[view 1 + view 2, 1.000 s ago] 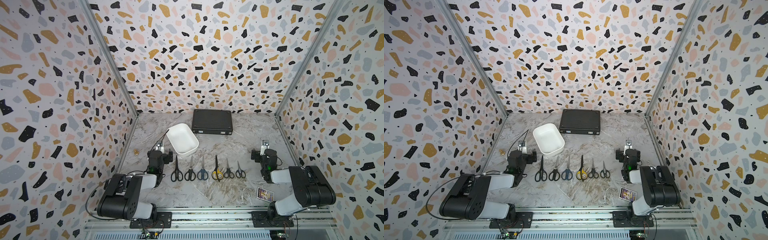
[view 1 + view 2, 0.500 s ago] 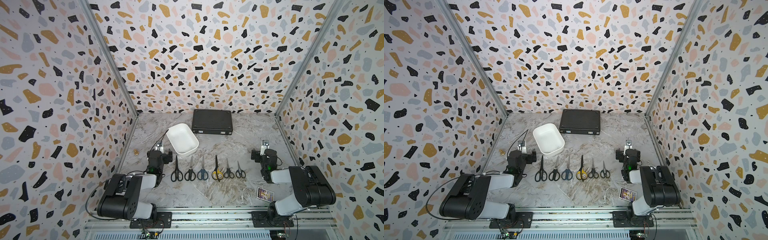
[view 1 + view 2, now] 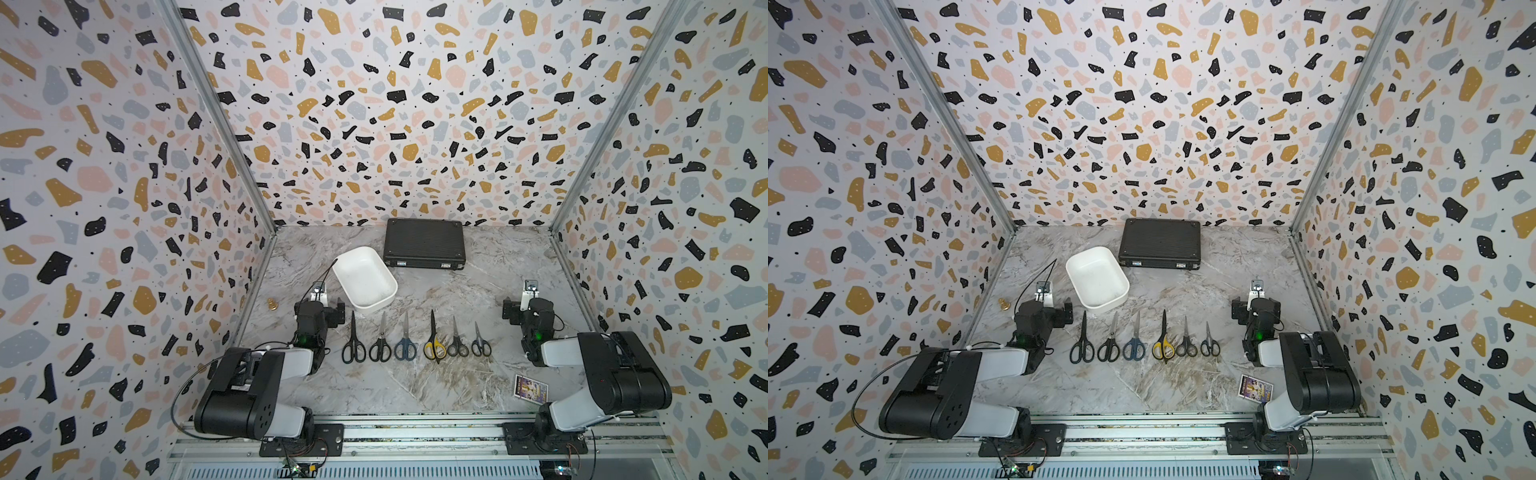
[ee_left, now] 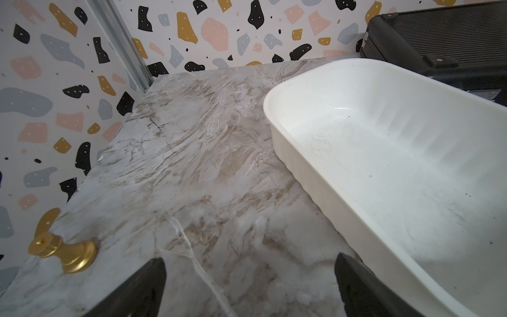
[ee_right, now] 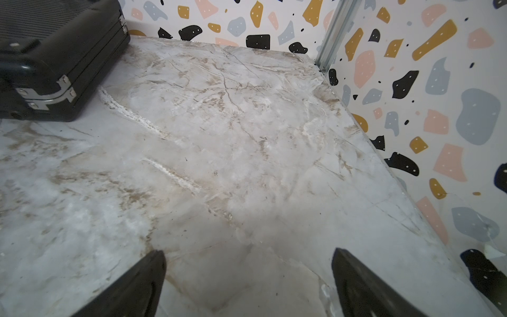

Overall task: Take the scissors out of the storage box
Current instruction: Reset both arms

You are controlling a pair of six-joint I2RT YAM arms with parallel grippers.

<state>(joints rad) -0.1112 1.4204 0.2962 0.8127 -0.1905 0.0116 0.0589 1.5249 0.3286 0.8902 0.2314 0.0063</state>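
White storage box point(image 3: 365, 277): rounded-rectangular tub with finely ribbed walls, open side up, empty, standing at a slant. Faint dark specks on its inner floor in the left wrist view point(image 4: 384, 170).

Scissors point(image 3: 1163, 340): six pairs, all outside the box, lying flat in one side-by-side row in front of it, blades shut and pointing to the back, handles to the front. From the left: first black pair point(image 3: 353, 338), tip just beside the box's near corner; second black pair point(image 3: 381, 338); dark blue pair point(image 3: 405, 338); yellow-and-black pair point(image 3: 433, 340), longest; small black pair point(image 3: 456, 343); small blue-grey pair point(image 3: 478, 341).
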